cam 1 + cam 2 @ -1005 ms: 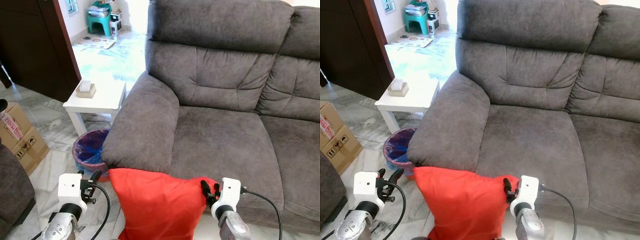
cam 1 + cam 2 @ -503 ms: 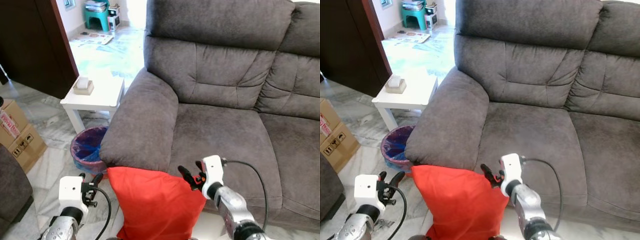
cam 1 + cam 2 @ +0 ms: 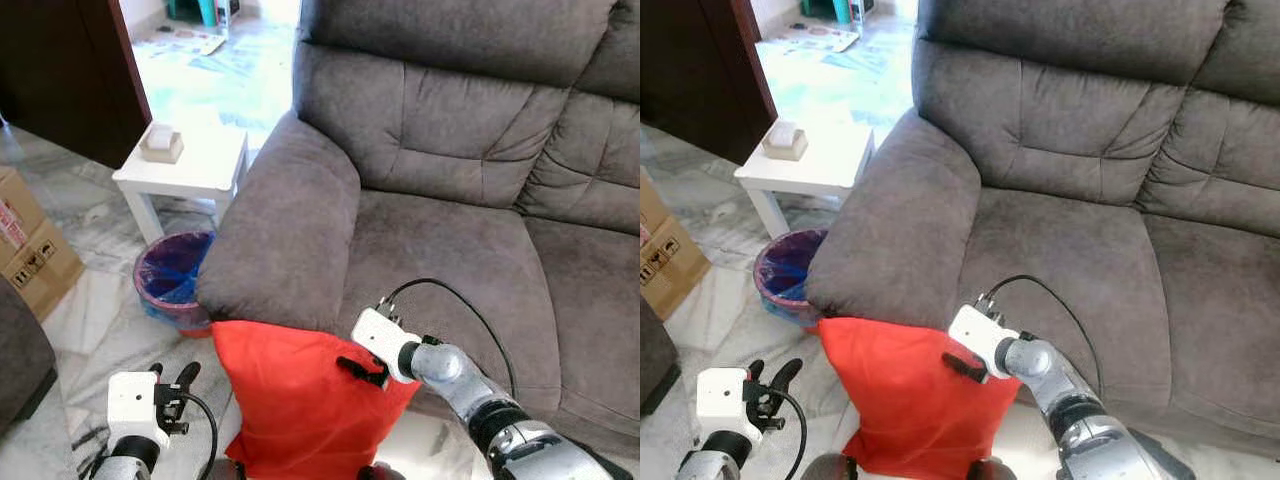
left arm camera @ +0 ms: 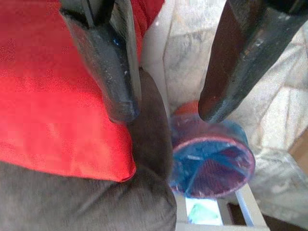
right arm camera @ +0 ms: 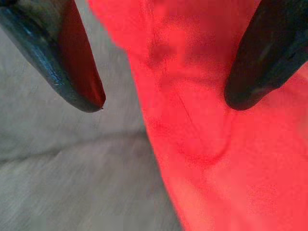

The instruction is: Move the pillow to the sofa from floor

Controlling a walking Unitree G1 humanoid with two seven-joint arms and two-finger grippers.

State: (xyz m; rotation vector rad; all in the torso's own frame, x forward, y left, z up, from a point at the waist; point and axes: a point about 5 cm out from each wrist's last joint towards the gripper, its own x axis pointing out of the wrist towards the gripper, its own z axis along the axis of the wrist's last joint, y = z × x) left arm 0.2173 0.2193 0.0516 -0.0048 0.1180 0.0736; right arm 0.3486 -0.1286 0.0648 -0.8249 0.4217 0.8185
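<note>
Leaning against the front of the grey sofa (image 3: 450,240), the red pillow (image 3: 300,405) stands on the marble floor (image 3: 95,320), its top edge resting against the front of the sofa's armrest (image 3: 285,235) and its upper right corner touching the front edge of the seat cushion. The right claw (image 3: 362,366) reaches in from the right and sits at the pillow's upper edge, just in front of the seat; its two black fingers (image 5: 74,72) are spread apart, with red cloth and grey sofa fabric showing between them in the right wrist view, and they do not pinch the pillow. A black cable (image 3: 450,300) loops from the white wrist housing over the seat.

The left claw (image 3: 170,378) is low at the left, over the floor and just beside the pillow's left edge, apart from it. Its fingers (image 4: 110,62) are also spread, and the left wrist view looks between them at the pillow, the dark end of the armrest and a round bin (image 4: 211,159).

That bin (image 3: 172,280), lined with a blue bag, stands on the floor beside the armrest, near the pillow's upper left corner. Behind it is a small white table (image 3: 185,165) carrying a small box-shaped thing (image 3: 160,143). A cardboard box (image 3: 30,255) sits at the far left, and a dark wooden door or cabinet (image 3: 70,75) rises behind the table.
</note>
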